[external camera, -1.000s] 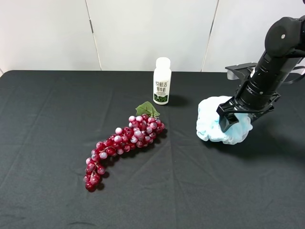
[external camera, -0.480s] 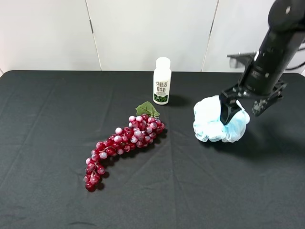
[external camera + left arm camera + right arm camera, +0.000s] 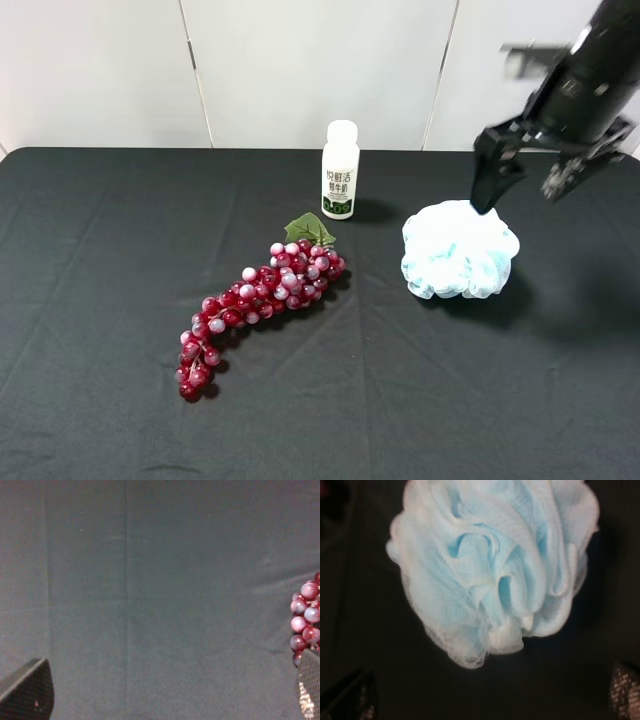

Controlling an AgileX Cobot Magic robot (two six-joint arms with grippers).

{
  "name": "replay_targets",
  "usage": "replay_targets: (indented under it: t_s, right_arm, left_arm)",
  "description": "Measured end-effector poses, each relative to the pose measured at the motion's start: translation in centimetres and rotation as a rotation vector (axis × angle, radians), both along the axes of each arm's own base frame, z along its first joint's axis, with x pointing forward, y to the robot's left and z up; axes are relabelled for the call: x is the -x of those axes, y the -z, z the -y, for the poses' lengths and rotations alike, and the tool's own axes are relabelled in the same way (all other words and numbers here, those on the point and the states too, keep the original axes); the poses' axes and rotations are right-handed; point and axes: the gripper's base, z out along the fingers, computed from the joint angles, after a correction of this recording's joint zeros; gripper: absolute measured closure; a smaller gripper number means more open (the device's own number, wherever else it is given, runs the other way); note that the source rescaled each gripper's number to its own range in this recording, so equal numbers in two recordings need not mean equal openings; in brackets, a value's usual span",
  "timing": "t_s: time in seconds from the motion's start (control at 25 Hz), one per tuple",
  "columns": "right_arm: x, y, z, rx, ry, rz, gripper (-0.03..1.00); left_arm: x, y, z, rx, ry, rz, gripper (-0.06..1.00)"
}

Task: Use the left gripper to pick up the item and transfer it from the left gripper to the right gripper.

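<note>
The item, a pale blue-and-white mesh puff [image 3: 460, 250], lies on the black cloth at the right. My right gripper [image 3: 520, 190] hangs just above and behind it, open, with nothing between its fingers. In the right wrist view the puff [image 3: 495, 565] fills the middle, apart from the right gripper [image 3: 487, 695], whose fingertips [image 3: 350, 697] show only at the corners. The left gripper [image 3: 167, 695] is open over bare cloth, holding nothing. The exterior view does not show the left arm.
A dark red grape bunch [image 3: 265, 300] with a green leaf lies mid-table and shows at the edge of the left wrist view [image 3: 306, 615]. A white bottle [image 3: 340, 170] stands upright behind it. The black cloth [image 3: 120, 300] covers the table up to a white wall.
The right gripper has lifted up and back off the puff, which stays on the cloth and has puffed out slightly. Grapes and bottle have not moved.
</note>
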Motion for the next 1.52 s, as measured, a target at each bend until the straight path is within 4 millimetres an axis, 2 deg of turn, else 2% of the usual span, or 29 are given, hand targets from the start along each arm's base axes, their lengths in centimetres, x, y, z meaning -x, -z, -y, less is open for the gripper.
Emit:
replay_targets:
  t_s: [0.24,0.48,0.64,0.84,0.96,1.08,1.12,1.36,1.52]
  right_arm:
    - [4.1,-5.9,1.0,-0.053,0.020,0.196,-0.03]
    - [9.8,-11.3,2.3,-0.111,0.032,0.410,-0.03]
    - [14.1,-14.0,3.3,-0.154,0.046,0.551,-0.03]
    - [18.9,-15.9,4.6,-0.179,0.050,0.700,-0.03]
    - [21.6,-14.7,5.6,-0.147,0.059,0.743,-0.03]
    - [23.9,-11.8,6.5,-0.104,0.066,0.737,-0.03]
    - [23.9,-11.8,6.5,-0.104,0.066,0.737,-0.03]
    - [26.8,-4.7,7.3,-0.078,0.070,0.682,-0.03]
    - [28.0,-1.7,7.6,-0.113,0.094,0.777,-0.03]
  left_arm:
    - [0.0,0.0,0.0,0.000,0.000,0.000,-0.02]
    - [0.0,0.0,0.0,0.000,0.000,0.000,-0.02]
    - [0.0,0.0,0.0,0.000,0.000,0.000,-0.02]
    - [0.0,0.0,0.0,0.000,0.000,0.000,-0.02]
    - [0.0,0.0,0.0,0.000,0.000,0.000,-0.02]
    - [0.0,0.0,0.0,0.000,0.000,0.000,-0.02]
    - [0.0,0.0,0.0,0.000,0.000,0.000,-0.02]
    - [0.0,0.0,0.0,0.000,0.000,0.000,-0.02]
    - [0.0,0.0,0.0,0.000,0.000,0.000,-0.02]
